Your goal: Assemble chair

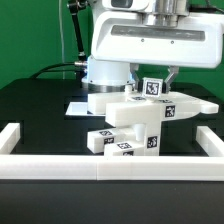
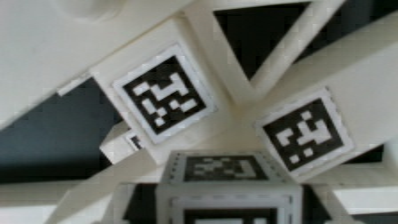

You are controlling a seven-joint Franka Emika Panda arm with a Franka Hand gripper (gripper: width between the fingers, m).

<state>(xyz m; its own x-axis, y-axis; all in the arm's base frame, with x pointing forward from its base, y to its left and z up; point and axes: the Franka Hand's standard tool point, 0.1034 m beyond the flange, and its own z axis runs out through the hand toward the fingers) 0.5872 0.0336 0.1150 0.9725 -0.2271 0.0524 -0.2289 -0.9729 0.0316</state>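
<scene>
Standing on the bench (image 1: 30, 110) inside the border rail (image 1: 110, 165), the part-built chair (image 1: 140, 120) reads as light, rigid, smooth plastic, probably best pinched across a flat-sided bar; the jaws flank its topmost tagged cube (image 1: 152, 88), closed on it

White arm (image 1: 150, 40) comes in from above, big link filling upper centre of exterior view. Its base (image 1: 108, 72) sits at far side. Wrist upright, gripper (image 1: 156, 80) pointing straight down, low in scene. Two dark fingers (image 1: 172, 75) visible on exterior view, one each side of top tagged cube, slanted inward. Jaws clamp that cube.
</scene>
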